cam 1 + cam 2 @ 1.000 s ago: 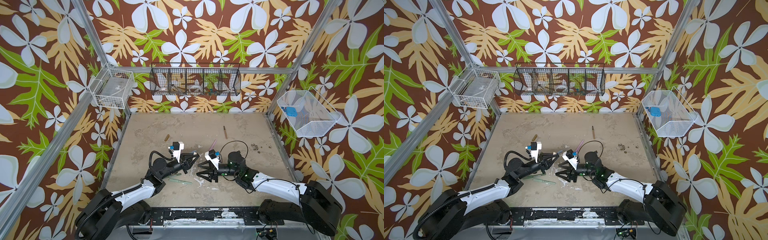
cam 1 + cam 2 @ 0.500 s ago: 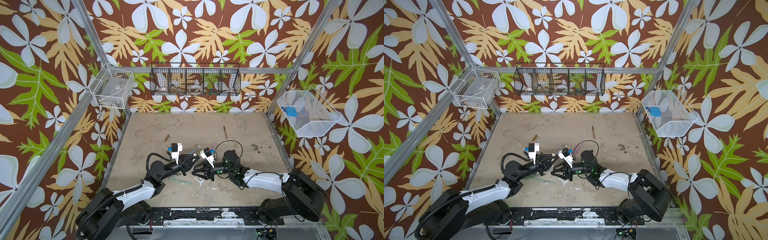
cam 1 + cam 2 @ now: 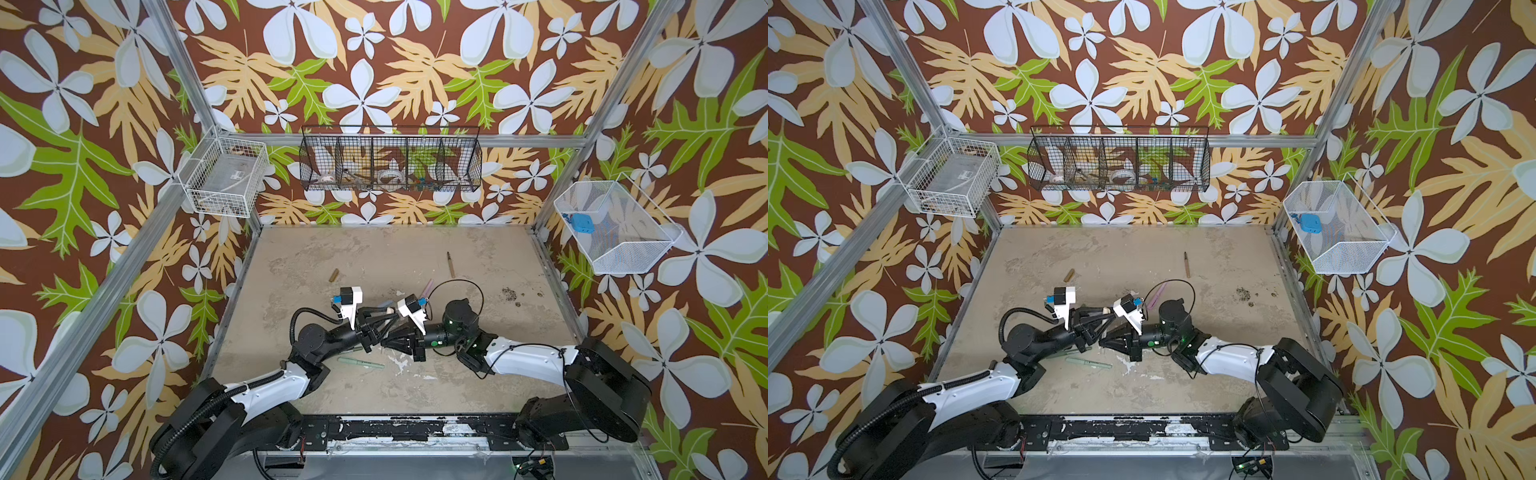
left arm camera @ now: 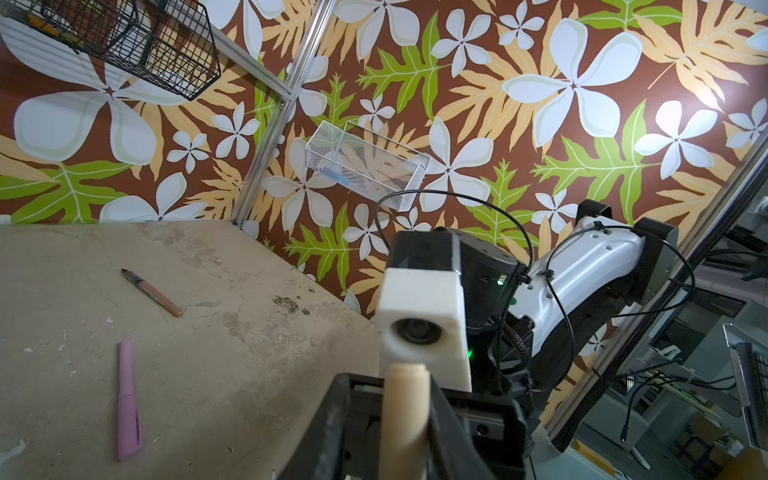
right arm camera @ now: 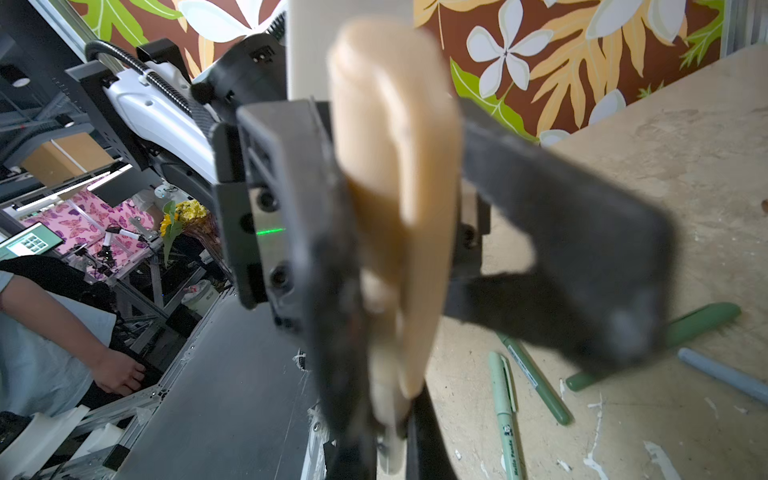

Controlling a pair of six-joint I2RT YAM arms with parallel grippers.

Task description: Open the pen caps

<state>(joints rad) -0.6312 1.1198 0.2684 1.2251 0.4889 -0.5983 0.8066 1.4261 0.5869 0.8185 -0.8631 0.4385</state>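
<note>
Table (image 3: 415,257): if the beige pen (image 5: 395,166) drops, it falls among the green pens (image 3: 360,364) at the near middle.
Left tool (image 4: 390,432): flanks the pen with a gap on one side. You cannot tell if it grips, so a pull may slip.
Right tool (image 5: 386,449): clamped on the pen. The tools nearly touch and could collide.
Beige pen: held above mid-table, between both tools.
Cap: its seam is lost in blur. If you grip one part twice, nothing opens.

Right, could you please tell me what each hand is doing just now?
Left hand: open, loosely around the beige pen.
Right hand: shut on the beige pen.
</note>
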